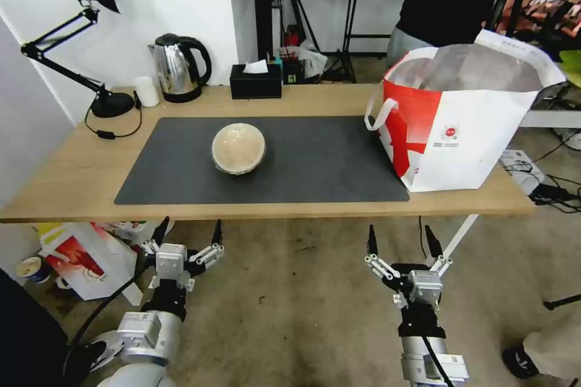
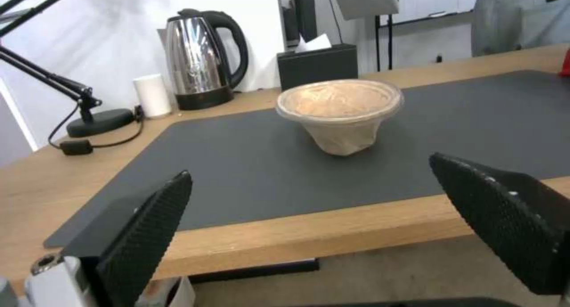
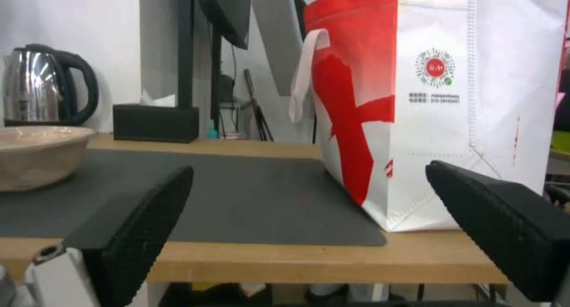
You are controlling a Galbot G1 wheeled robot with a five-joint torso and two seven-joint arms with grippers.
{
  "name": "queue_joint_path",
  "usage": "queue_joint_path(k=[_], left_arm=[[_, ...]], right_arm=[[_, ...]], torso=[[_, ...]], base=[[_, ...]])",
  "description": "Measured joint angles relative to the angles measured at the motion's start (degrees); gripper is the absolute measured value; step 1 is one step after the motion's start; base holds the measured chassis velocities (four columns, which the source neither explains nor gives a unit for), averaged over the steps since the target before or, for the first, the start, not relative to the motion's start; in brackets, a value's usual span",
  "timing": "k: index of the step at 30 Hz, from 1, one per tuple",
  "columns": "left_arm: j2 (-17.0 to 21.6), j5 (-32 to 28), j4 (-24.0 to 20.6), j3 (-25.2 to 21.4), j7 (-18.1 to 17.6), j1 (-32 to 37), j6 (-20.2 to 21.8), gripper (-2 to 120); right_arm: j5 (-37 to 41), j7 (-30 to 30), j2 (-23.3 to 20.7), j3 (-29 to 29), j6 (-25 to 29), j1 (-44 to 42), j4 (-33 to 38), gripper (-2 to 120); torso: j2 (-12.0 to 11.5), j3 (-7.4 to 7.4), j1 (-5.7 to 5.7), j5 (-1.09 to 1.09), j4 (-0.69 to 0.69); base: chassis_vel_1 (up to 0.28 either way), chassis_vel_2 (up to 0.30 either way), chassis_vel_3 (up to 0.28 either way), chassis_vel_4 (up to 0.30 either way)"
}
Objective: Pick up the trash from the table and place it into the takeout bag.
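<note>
Round tan lidded bowl (image 1: 238, 147), upright near the middle of the dark grey mat (image 1: 181, 187) on the table (image 1: 66, 181). Takeout bag (image 1: 466, 133) standing open (foil lining visible) at the mat's right end. Left gripper (image 1: 188, 233) and right gripper (image 1: 402, 240), both spread wide and empty, held in front of the table's near edge. Kettle (image 1: 178, 66) and tissue box (image 1: 255, 80) at the rear.

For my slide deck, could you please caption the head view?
Both open tools, left and right, wait in front of the table; tan lidded bowl on mat, takeout bag at right.
</note>
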Motion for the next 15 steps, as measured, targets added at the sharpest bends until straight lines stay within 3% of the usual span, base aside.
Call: queue_joint_path(k=[15], left_arm=[[0.00,0.00,0.00,0.00,0.00,0.00,0.00,100]], right_arm=[[-0.15,-0.21,-0.05,-0.11,-0.53,-0.40,0.33,100]], torso=[[0.00,0.00,0.00,0.00,0.00]], base=[[0.000,0.000,0.000,0.000]])
